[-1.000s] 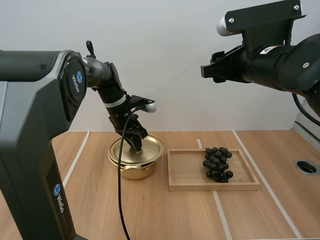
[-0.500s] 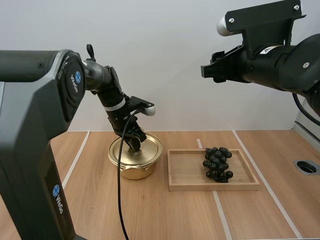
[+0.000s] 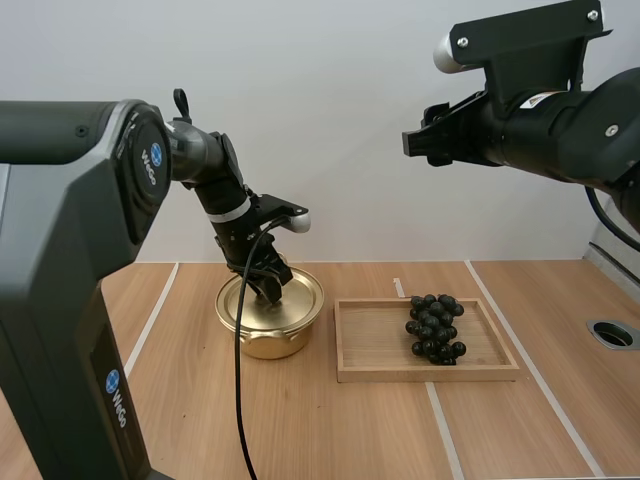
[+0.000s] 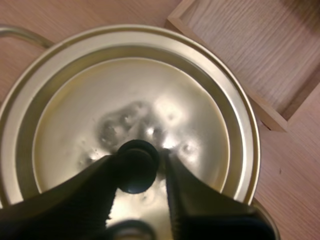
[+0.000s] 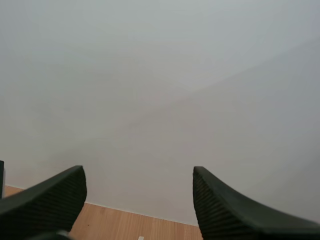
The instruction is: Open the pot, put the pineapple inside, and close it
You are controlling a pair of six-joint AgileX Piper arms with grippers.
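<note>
A gold pot with its lid on stands left of centre on the table. My left gripper reaches down onto the lid. In the left wrist view its fingers are opening around the black knob at the middle of the lid. A bunch of dark grapes lies near the middle of the wooden tray. My right gripper hangs high above the tray, facing the wall, with its fingers wide apart and nothing between them.
The wooden tray's corner sits close beside the pot. A round hole is set in the table at the far right. Pale tape lines cross the bare wood in front of pot and tray.
My left gripper has opened slightly around the knob. The right arm, pot and grapes have not moved.
</note>
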